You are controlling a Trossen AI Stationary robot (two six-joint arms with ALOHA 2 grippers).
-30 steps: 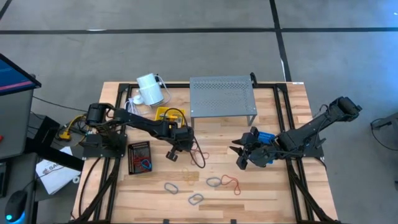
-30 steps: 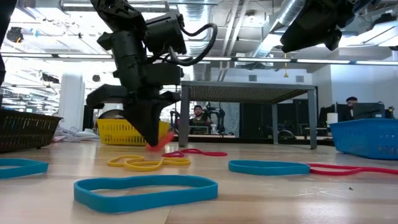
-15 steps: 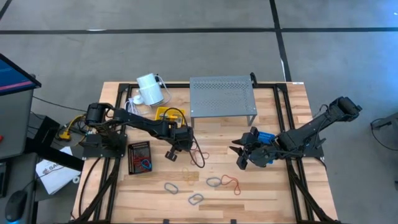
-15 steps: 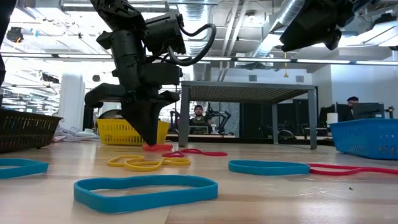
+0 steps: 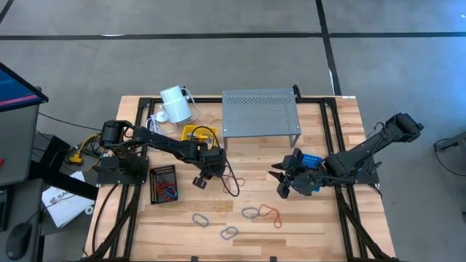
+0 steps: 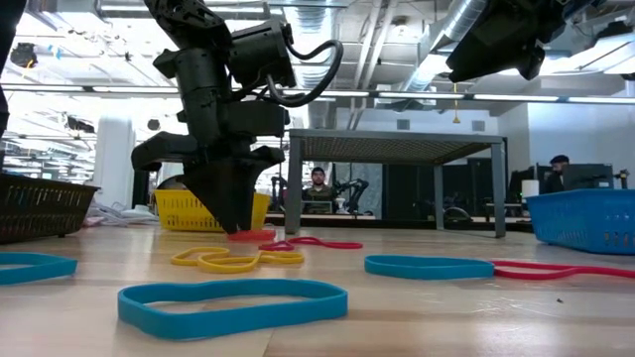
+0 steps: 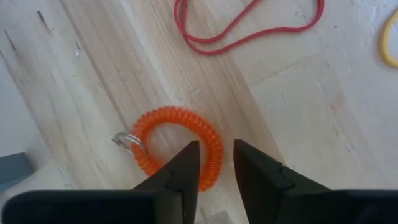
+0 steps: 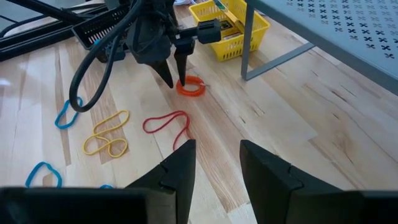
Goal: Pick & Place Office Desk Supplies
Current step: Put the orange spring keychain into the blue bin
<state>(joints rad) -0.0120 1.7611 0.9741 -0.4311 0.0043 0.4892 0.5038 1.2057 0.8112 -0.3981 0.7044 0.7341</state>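
An orange coiled loop with a small metal ring [image 7: 180, 144] lies flat on the wood, also visible in the right wrist view [image 8: 191, 87] and in the low view [image 6: 250, 235]. My left gripper [image 7: 216, 165] points down at it, open, one finger on either side of the coil's rim; in the high view it is mid-table [image 5: 207, 173]. Thin rubber bands lie around: red [image 5: 233, 182], yellow [image 5: 220, 206], blue [image 5: 200, 218]. My right gripper [image 8: 217, 158] hangs open above the table's right half [image 5: 280, 182], holding nothing. My left gripper comes from above, pointing down, with one stretch of the orange coil's rim [image 7: 214, 155] between its open fingers [image 7: 186, 171]. The coil lies flat on the table. I cannot tell whether either finger touches it.
The grey perforated shelf [image 5: 261, 113] stands at the far middle, with a yellow basket [image 5: 198, 135] and a white cylinder [image 5: 175, 104] to its left. A black basket holding bands [image 5: 164, 182] sits left of my left gripper, and a blue basket [image 5: 309, 160] sits by my right arm. More bands lie near the front [image 5: 251, 212].
A second ago the orange coil hung tilted at my left gripper's fingertips, just off the wood. It has since come down flat on the table. In the low view the left gripper's fingers stand wider apart than before. My right arm has kept still.
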